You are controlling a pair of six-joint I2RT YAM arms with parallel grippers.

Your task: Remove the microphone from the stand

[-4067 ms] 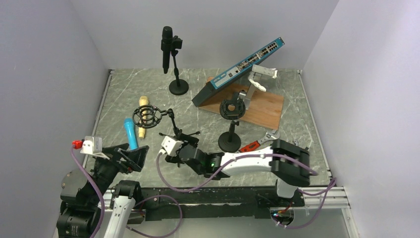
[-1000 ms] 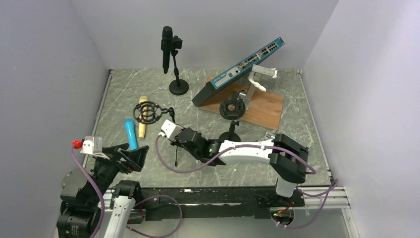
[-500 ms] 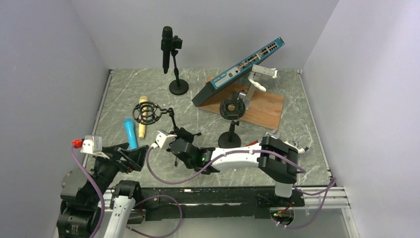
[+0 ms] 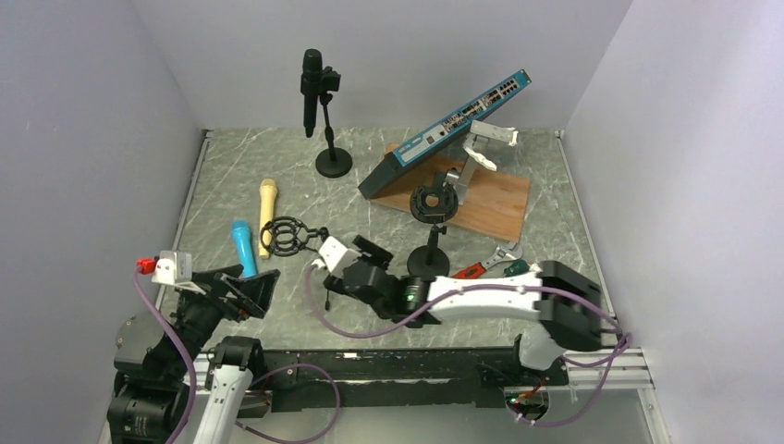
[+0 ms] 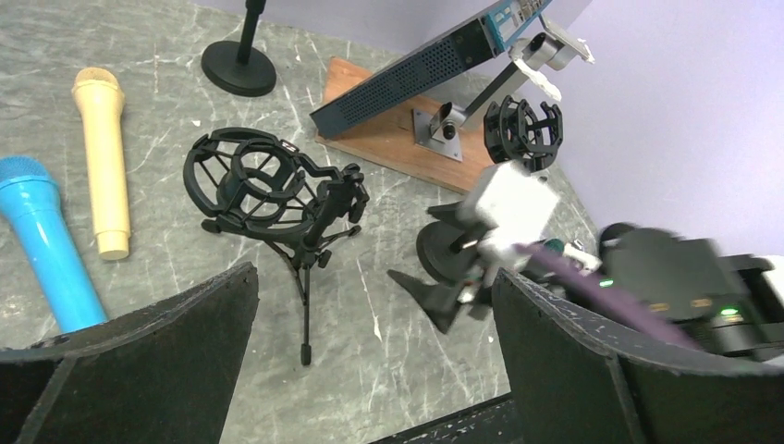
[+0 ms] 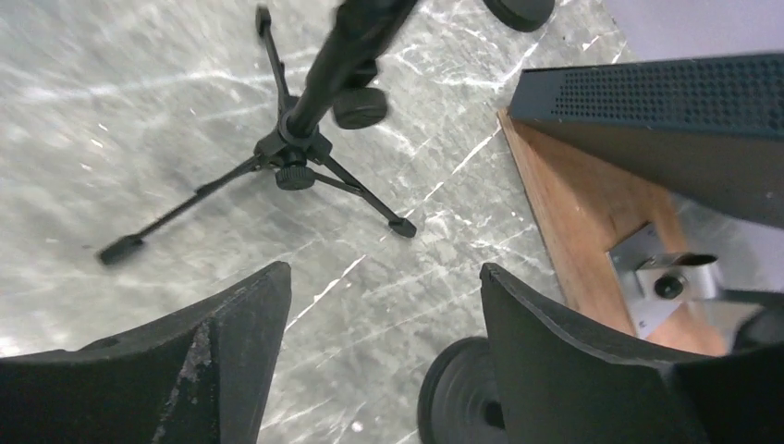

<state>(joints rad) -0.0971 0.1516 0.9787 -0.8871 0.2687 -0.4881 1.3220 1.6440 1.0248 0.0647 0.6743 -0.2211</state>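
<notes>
The beige microphone [image 4: 267, 215] lies flat on the table, free of the stand, and shows in the left wrist view [image 5: 104, 157] too. The black shock-mount tripod stand [image 4: 288, 236] stands empty just right of it, also in the left wrist view [image 5: 254, 180]; its legs show in the right wrist view [image 6: 296, 153]. My right gripper [image 4: 354, 266] is open and empty, right of the tripod and apart from it, seen in its own view [image 6: 384, 361]. My left gripper [image 4: 245, 291] is open and empty near the front left, seen in its own view [image 5: 374, 370].
A blue microphone [image 4: 243, 248] lies left of the stand. A black microphone [image 4: 312, 79] sits in a round-base stand [image 4: 334, 164] at the back. A second round-base stand [image 4: 429, 264] stands by my right gripper. A network switch [image 4: 448, 120] leans over a wooden board [image 4: 495, 199]. A wrench [image 4: 485, 264] lies right.
The shock-mount stand has slid nearer and to the right, off the beige microphone, which stays lying on the table. My right gripper has drawn back to the right. The left arm is still.
</notes>
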